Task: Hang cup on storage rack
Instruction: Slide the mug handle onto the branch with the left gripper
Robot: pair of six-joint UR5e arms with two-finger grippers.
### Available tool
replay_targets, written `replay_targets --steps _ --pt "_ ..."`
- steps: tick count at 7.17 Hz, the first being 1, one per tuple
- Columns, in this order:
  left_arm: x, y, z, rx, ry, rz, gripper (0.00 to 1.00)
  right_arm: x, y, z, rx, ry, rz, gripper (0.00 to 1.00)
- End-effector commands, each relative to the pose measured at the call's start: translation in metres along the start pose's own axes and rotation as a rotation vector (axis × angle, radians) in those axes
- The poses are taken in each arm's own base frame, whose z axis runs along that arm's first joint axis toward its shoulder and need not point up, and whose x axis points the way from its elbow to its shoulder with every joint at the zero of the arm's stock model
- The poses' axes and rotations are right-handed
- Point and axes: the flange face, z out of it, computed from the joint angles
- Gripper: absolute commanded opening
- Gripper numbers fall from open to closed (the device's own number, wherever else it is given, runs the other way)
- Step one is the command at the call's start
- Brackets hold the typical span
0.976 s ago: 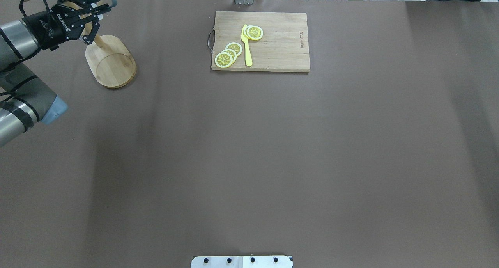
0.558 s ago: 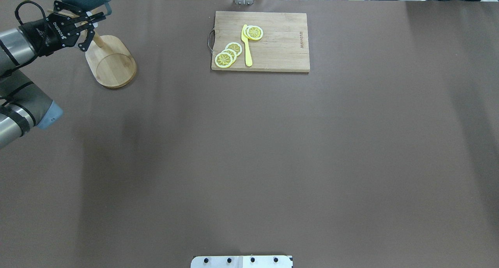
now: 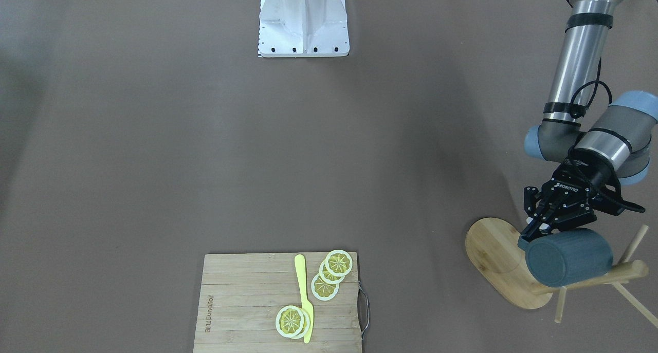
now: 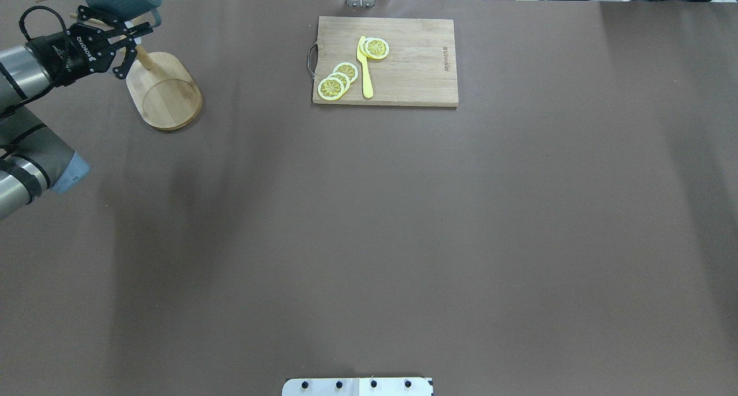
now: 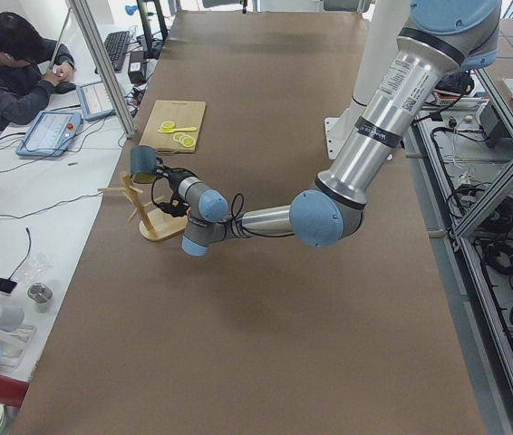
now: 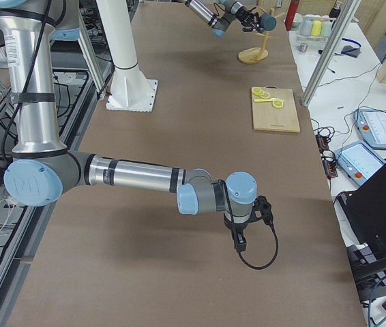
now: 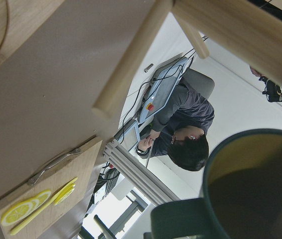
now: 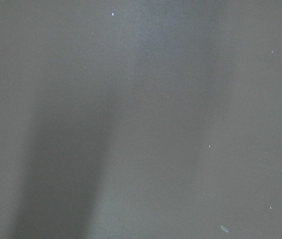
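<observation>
**First voice:** Your dark slate-blue, faintly ribbed mug, the cup (image 3: 568, 257), is up at the light bamboo mug tree, the storage rack (image 3: 492, 246). It lies on its side against the round post, above the oval base and off the table.

**Second voice:** Your left gripper (image 4: 134, 45) hovers just beside the cup, on the robot's side of the rack. Its jaws are nearly shut, most likely on the cup's handle. Because the gripper most likely holds the cup, I cannot tell whether a peg is carrying it too. No view shows you a peg passing through the loop handle.

**First voice:** The sideways lie makes sense. A mug gripped by its handle can be held tipped over towards the post. Your left wrist view shows its open mouth and yellowish-olive inside, with the handle at the picture's bottom edge.

**Second voice:** Your right gripper (image 6: 247, 221) is well away from the rack, low over the bare brown table (image 4: 369, 240). It probably plays no part here. Only a side camera shows it, so I cannot tell how its jaws stand.

**First voice:** Now the counts: one cup, one rack and two arms. Well apart from the rack lies one rectangular wooden cutting board (image 4: 415, 76). On it are one yellow knife (image 4: 365, 76) and the lemon slices (image 4: 331, 88). There seem to be five, but they overlap, so take that number loosely. The rack's thin pegs number several, and some are hidden.
</observation>
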Motion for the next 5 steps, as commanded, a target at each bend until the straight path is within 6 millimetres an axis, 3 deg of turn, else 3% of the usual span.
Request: replay_targets --steps 1,2,3,5 --pt "-0.0013 -0.0084 -0.0031 0.021 0.004 -0.002 0.00 -0.0001 -0.0001 -0.0001 0.001 0.000 0.001 1.00" --pt "0.0016 -0.0114 -0.0040 0.038 0.047 0.009 0.22 -0.0001 -0.0001 -0.0001 0.001 0.000 0.001 1.00" --pt "0.0014 -0.0106 -0.0017 0.045 0.063 0.020 0.98 0.0003 0.0009 0.0004 0.000 0.000 0.000 1.00" --pt "-0.0043 -0.0035 0.0011 0.027 0.049 0.112 0.99 -0.0001 -0.0001 -0.0001 0.001 0.000 -0.001 1.00"
